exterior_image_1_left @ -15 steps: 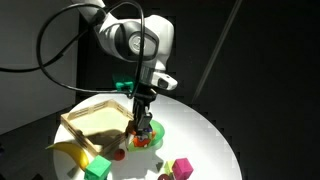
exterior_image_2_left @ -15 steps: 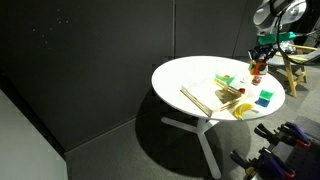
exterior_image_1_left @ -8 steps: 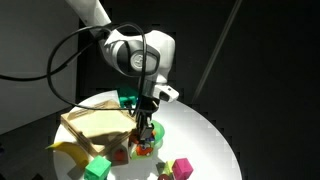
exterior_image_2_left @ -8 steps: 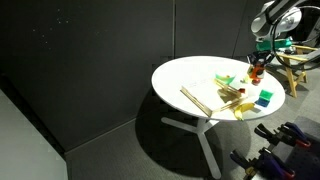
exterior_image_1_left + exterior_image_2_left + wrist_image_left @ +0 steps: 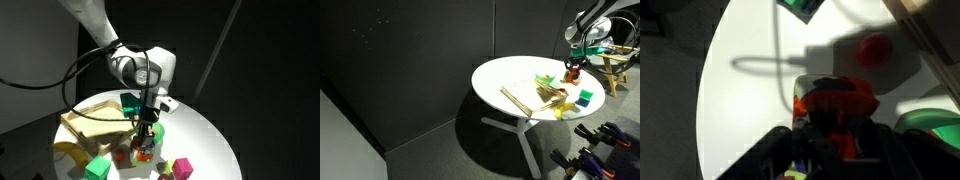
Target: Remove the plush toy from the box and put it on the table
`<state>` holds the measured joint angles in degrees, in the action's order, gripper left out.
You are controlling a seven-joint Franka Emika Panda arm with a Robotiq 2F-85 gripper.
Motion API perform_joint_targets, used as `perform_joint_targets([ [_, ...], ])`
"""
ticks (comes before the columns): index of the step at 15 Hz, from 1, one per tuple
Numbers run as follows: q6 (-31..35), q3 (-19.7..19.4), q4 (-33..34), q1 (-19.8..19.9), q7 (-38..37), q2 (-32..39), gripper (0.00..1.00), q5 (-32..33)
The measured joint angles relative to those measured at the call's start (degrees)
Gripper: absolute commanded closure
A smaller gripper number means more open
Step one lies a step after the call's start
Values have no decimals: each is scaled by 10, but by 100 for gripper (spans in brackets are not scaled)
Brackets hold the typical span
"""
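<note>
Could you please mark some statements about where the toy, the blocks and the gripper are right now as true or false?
1. The gripper is closed on the plush toy. True.
2. The plush toy lies inside the box. False: it is in the gripper, past the box's rim and over the table.
3. A magenta cube sits on the table, outside the box. True.
4. The green cube is inside the box. False: it sits on the table just outside the box's near corner.
</note>
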<state>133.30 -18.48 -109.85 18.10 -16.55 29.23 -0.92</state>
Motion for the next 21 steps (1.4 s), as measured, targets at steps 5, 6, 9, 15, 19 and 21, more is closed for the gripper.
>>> perform_joint_targets([
  [5,0,0,19,2,0,24,31,-1],
  [6,0,0,20,2,0,25,22,-1],
  [9,0,0,21,2,0,26,1,-1],
  [15,0,2,21,1,12,24,0,-1],
  [19,-1,8,21,-3,36,15,0,-1],
  [21,-1,13,19,-5,53,5,0,0],
])
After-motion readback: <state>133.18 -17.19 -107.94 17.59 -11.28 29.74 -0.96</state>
